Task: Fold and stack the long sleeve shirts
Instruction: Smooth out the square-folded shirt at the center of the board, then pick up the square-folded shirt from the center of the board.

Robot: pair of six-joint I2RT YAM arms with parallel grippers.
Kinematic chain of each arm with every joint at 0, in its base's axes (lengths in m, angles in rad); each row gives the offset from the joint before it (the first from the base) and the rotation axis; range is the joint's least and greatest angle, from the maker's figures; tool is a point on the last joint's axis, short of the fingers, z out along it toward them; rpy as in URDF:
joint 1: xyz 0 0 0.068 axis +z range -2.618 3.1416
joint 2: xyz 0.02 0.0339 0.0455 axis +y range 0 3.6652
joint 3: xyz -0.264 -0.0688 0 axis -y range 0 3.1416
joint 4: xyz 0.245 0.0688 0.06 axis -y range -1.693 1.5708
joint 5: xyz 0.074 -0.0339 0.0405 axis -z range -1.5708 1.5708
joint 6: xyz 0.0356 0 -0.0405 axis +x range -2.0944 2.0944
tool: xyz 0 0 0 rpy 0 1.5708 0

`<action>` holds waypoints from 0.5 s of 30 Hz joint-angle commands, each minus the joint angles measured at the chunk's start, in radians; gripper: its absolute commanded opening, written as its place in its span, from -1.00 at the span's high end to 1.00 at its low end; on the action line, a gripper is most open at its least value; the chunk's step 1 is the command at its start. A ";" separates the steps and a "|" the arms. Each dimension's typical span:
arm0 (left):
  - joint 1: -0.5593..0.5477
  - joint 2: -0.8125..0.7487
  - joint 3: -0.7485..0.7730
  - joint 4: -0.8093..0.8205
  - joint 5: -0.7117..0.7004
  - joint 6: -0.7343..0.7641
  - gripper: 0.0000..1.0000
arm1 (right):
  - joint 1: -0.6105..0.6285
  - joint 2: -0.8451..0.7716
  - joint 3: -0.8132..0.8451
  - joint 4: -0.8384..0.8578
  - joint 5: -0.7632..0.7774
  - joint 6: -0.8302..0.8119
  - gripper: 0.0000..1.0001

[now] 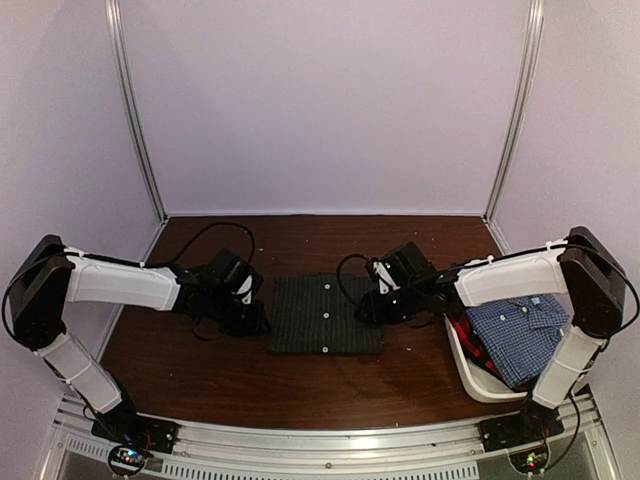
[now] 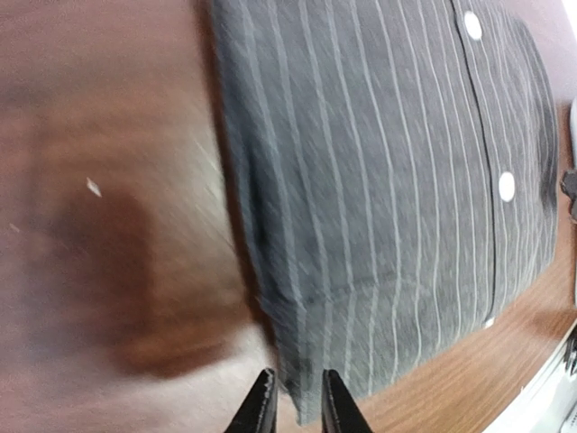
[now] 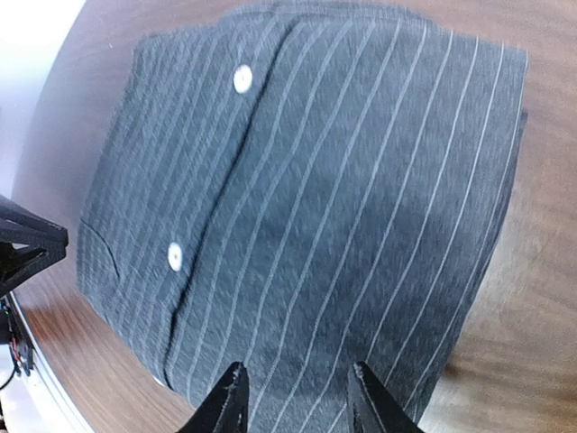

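Operator: What sits closest in the overhead view?

Spotter: The metal rail along the near edge, with your two arm bases bolted to it. From there your left arm and right arm reach inward over the brown table. They come to the black pinstriped shirt, one at each side. That shirt lies folded into a rectangle in the middle of the table, button row facing up. On your right side is the white tub. The blue-white check shirt lies on top in it, and the red-and-dark shirt shows beneath.

Operator: And my left wrist camera?

Spotter: Your left gripper has its fingers only a narrow gap apart, with nothing between them. It hangs right at the left edge of the pinstriped shirt. I cannot tell whether the tips touch the cloth. The table side of this view is blurred. White buttons run along the placket at the far side.

Operator: Right wrist?

Spotter: Your right gripper stands spread wider and empty, above the striped cloth just inside the shirt's edge. The folded shirt fills most of the view, with bare table around it.
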 commanded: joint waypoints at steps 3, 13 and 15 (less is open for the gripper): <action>0.096 0.047 0.066 0.023 0.032 0.064 0.53 | -0.079 0.050 0.052 0.021 0.014 -0.030 0.25; 0.123 0.180 0.183 0.042 0.103 0.093 0.30 | -0.148 0.176 0.052 0.062 -0.031 -0.046 0.35; 0.123 0.197 0.192 0.041 0.108 0.090 0.28 | -0.149 0.174 0.041 0.062 -0.027 -0.043 0.36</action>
